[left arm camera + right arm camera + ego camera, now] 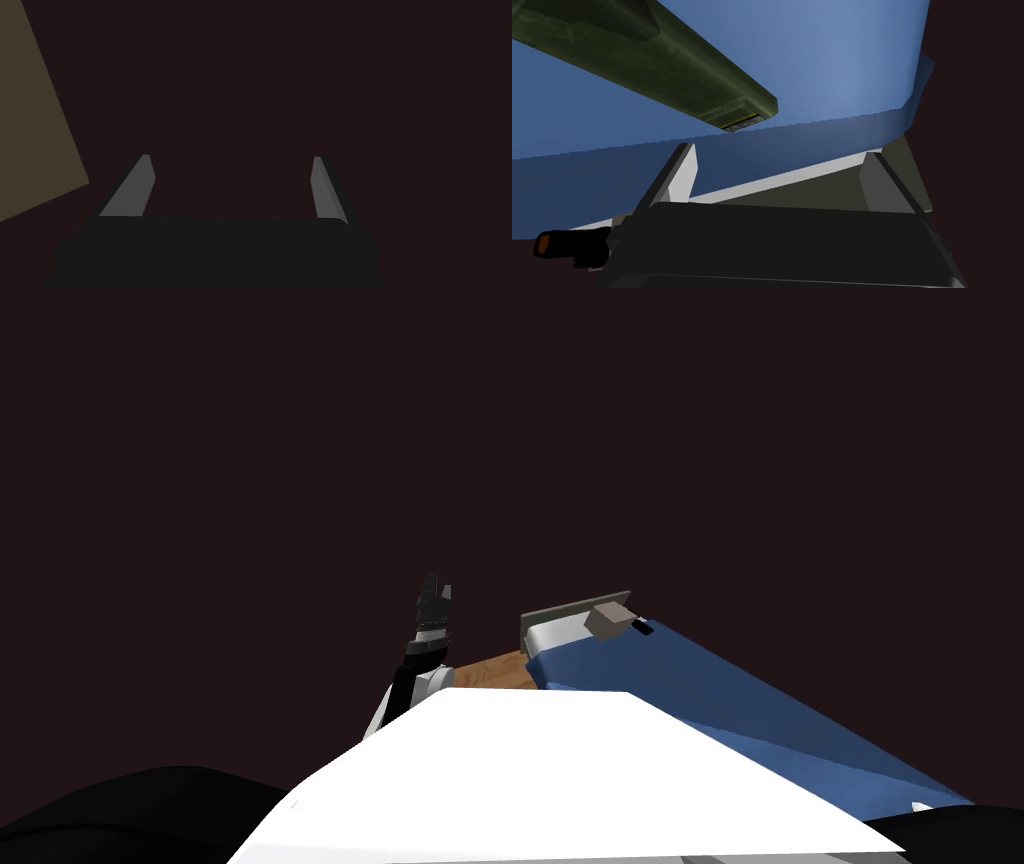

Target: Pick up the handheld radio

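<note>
Handheld radio (662, 65) on the bed (700, 688), beyond your right end effector (779, 150).
Head view: left end effector (434, 588) raised, left of the bed. Left wrist: released, empty. Right wrist: also released, the radio's long axis slanting across its gap.

No legible text; one small yellow label (739, 121), unreadable, on the end of the olive-green radio (662, 65)

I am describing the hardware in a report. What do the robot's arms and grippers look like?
The left gripper and right gripper each have a dark boxy body and two thin, light grey, blade-like fingers. In the head view, the left arm is white with black joints and a dark wrist. I see no cables or markings.
</note>
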Controlling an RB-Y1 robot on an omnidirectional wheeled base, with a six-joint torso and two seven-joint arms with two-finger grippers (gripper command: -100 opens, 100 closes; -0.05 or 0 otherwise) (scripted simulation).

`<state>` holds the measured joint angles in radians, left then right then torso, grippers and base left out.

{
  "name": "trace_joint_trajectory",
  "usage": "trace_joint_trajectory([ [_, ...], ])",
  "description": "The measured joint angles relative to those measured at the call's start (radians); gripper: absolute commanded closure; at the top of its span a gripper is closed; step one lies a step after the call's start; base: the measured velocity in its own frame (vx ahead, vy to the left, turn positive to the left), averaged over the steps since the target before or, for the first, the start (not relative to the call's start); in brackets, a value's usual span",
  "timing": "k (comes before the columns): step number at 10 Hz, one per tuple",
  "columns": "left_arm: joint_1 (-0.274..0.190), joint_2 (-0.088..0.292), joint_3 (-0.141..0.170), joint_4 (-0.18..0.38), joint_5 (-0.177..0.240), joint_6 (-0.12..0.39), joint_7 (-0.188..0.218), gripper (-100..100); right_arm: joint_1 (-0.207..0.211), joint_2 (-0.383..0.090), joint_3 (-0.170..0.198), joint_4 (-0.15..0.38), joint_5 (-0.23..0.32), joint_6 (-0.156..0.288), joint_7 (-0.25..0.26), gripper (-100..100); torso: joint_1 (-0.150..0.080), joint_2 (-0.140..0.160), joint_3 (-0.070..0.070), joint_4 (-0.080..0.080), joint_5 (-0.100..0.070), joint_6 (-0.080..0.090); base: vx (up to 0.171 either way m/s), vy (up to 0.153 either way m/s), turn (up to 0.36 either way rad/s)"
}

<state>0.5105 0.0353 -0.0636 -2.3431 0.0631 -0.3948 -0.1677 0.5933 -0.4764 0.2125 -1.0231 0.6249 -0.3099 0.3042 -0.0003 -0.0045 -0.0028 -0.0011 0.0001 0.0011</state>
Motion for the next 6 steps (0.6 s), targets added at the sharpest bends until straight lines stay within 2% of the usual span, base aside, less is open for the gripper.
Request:
trace_joint_trajectory([
  [1, 0.0, 0.0, 0.0, 0.0, 0.0, 0.0, 0.0, 0, -0.003, 0.003, 0.009, 0.036, 0.02, 0.007, 0.009, -100, 0.0, 0.0, 0.0, 0.0, 0.0, -0.001, 0.054, -0.028, 0.085],
  [2, 0.0, 0.0, 0.0, 0.0, 0.0, 0.0, 0.0, 0, 0.011, 0.001, 0.01, 0.051, 0.029, 0.006, 0.019, -100, 0.001, 0.001, 0.0, 0.0, 0.0, 0.0, 0.056, -0.026, 0.15],
  [3, 0.0, 0.0, 0.0, 0.0, 0.0, 0.0, 0.0, 0, 0.015, -0.012, 0.03, 0.059, 0.046, 0.016, 0.016, -100, 0.001, 0.001, 0.0, 0.0, 0.0, -0.001, 0.042, -0.031, 0.097],
  [5, 0.0, 0.0, 0.0, 0.0, 0.0, 0.0, 0.0, 0, 0.004, -0.013, 0.034, 0.106, 0.058, 0.012, 0.022, -100, 0.002, 0.003, 0.002, 0.001, 0.0, 0.0, 0.023, -0.015, 0.077],
  [6, 0.0, 0.0, 0.0, 0.0, 0.0, 0.0, 0.0, 0, -0.009, -0.006, 0.028, 0.161, 0.072, -0.006, 0.039, -100, 0.002, 0.002, 0.001, 0.001, 0.0, -0.001, 0.069, -0.037, 0.236],
])
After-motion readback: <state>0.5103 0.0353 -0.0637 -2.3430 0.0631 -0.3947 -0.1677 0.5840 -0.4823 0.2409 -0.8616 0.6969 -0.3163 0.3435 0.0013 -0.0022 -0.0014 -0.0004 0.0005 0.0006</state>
